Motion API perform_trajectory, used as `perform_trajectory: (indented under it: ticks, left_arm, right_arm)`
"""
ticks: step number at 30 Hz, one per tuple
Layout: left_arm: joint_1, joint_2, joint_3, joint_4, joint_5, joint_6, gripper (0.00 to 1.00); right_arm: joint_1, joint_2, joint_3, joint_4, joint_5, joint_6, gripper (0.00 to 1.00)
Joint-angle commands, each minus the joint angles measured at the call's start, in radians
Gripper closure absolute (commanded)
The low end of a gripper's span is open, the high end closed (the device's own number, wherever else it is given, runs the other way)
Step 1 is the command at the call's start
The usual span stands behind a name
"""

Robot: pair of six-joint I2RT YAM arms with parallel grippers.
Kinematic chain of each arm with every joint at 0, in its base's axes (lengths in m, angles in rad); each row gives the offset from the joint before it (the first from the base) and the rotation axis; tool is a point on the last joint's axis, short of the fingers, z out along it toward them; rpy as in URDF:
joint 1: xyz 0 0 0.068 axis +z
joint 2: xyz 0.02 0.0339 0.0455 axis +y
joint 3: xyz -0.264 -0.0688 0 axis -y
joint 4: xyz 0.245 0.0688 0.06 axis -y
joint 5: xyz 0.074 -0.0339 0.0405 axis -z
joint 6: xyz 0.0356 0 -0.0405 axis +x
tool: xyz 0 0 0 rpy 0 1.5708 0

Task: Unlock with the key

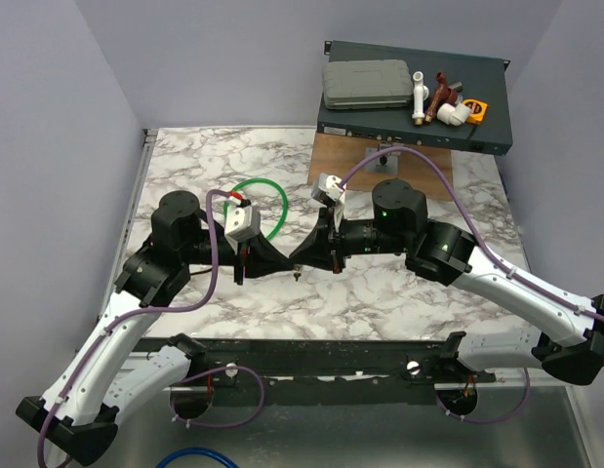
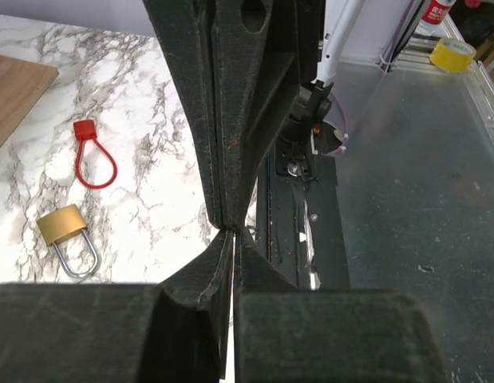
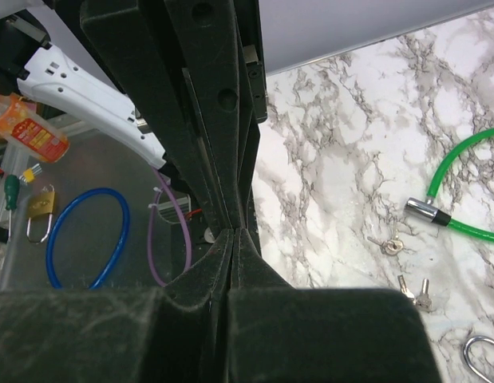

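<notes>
While both arms hover with a small key in their grip, the left pincer [image 2: 231,231] fills the middle of its wrist view with its jaws pressed fully together. The right pincer [image 3: 235,231] is likewise closed on the key in its own view.

Just beyond the left pincer, at the lower left of that frame, a brass padlock with a silver shackle [image 2: 67,237] lies flat on the white marble-patterned worktop [image 2: 151,120]. Farther up the left side, near the padlock but apart from it, lies a tiny cable lock with a square red head on a thin red cord loop [image 2: 84,130].

Its long axis runs almost up and down the frame, head at the top and loop trailing down and slightly right. It looks very light, and on smooth stone it will likely skid when nudged. The cord is limp, so a grip there would leave the lock dangling. The stiff red head seems the better hold.

Farthest, at the right of the right wrist view, lies a green cable with a silver end [image 3: 420,209].
</notes>
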Motion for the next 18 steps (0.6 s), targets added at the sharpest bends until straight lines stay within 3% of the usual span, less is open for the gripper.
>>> perform_trajectory:
  ticks: [1, 12, 15, 17, 18]
  left_arm:
    - [-0.01, -0.012, -0.029, 0.1, -0.019, -0.087, 1.0]
    - [0.009, -0.031, -0.053, 0.16, 0.014, -0.213, 1.0]
    - [0.021, -0.04, -0.067, 0.189, 0.029, -0.264, 1.0]
    - [0.023, -0.046, -0.076, 0.194, 0.033, -0.276, 1.0]
    - [0.026, -0.049, -0.079, 0.197, 0.035, -0.28, 1.0]
  right_arm:
    - [0.013, 0.014, 0.014, 0.068, -0.014, 0.011, 0.99]
    - [0.014, -0.013, -0.043, 0.12, 0.026, 0.044, 0.98]
    - [0.013, -0.024, -0.047, 0.127, 0.052, 0.048, 0.81]
    - [0.014, -0.031, -0.048, 0.133, 0.066, 0.052, 0.58]
    - [0.014, -0.036, -0.048, 0.134, 0.073, 0.053, 0.53]
